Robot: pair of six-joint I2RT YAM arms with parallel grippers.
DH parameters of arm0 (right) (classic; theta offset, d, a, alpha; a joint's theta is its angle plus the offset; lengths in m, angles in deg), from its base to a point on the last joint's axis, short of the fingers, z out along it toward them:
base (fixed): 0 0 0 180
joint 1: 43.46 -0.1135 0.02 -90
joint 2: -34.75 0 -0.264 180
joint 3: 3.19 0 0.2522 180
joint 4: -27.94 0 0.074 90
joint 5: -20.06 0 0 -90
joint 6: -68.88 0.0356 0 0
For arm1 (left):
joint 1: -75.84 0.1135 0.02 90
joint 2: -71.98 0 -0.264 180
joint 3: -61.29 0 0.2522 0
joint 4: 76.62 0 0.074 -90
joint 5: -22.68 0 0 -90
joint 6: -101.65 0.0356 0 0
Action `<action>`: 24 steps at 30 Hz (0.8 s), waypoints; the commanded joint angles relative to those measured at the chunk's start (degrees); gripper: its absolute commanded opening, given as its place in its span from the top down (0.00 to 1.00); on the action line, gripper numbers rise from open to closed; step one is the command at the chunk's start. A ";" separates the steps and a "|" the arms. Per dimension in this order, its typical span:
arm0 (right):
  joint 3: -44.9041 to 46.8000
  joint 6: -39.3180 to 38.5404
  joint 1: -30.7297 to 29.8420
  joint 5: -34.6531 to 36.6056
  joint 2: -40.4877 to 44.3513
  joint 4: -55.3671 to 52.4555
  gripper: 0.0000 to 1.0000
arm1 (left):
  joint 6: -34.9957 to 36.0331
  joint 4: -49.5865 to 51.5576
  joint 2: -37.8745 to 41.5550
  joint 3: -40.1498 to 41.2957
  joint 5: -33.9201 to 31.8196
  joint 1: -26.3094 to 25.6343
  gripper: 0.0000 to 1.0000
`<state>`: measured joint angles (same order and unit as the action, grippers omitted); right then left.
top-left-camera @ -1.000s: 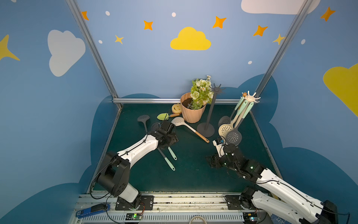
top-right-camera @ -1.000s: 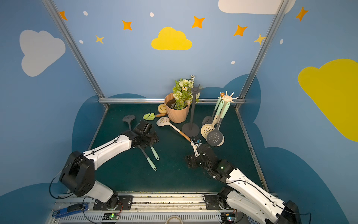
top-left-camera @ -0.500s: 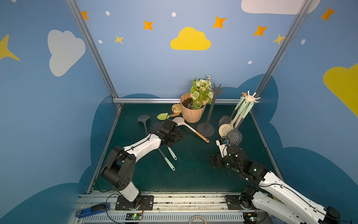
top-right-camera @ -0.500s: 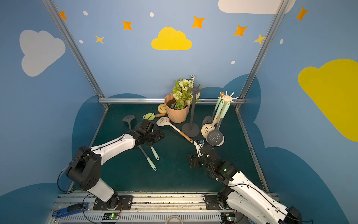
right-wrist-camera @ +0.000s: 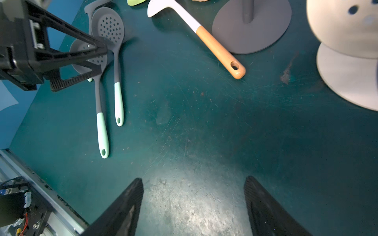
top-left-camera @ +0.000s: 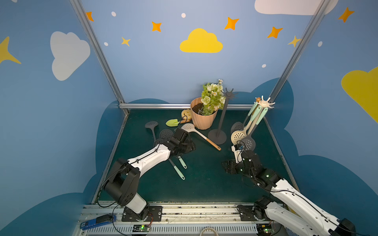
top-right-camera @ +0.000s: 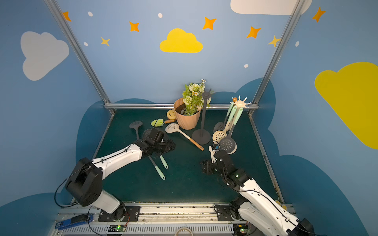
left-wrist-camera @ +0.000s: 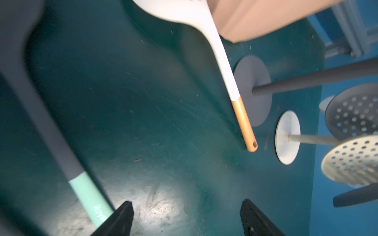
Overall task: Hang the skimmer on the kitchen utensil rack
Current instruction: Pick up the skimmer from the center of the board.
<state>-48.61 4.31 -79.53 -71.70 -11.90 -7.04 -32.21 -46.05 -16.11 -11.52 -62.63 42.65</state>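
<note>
Mint-green handles mark the two grey skimmers (right-wrist-camera: 117,67) lying side by side on the dark green worktop (right-wrist-camera: 204,126). The left tool (left-wrist-camera: 186,204) hangs just above them, jaws wide and nothing between them; one mint handle runs close beside a finger in the left wrist view. A white skimmer (right-wrist-camera: 216,47) with a wooden handle lies apart from these, its end near the base of the dark rack (top-left-camera: 222,120), whose prongs are bare. The white rack (top-left-camera: 264,103) beside it already carries several skimmers. The right tool (right-wrist-camera: 194,179) is also wide and empty, over a bare patch of worktop.

We judge this to be the reach before the pick-up: no skimmer is lifted yet, and we cannot tell which one is meant. The next move calls for centring the left jaws across one handle, lowering, and closing firmly. The hole at the handle's end should stay free, because it must slip over a rack prong.
</note>
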 commanded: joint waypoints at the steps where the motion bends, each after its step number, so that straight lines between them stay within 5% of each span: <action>1: 0.72 0.66 0.30 -1.95 -0.57 1.84 0.24 | -1.86 5.14 2.97 2.02 -6.90 0.40 0.18; 14: 0.39 0.82 0.26 -4.12 -2.98 3.69 0.24 | -7.87 8.23 10.88 13.46 -6.84 6.50 0.23; 24: -0.95 0.64 0.30 -5.80 -3.89 2.67 0.24 | -8.61 0.96 8.42 19.25 -2.39 10.53 0.28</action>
<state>-48.48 4.77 -79.53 -76.62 -16.05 -4.52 -40.30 -41.91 -6.74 6.76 -66.72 52.00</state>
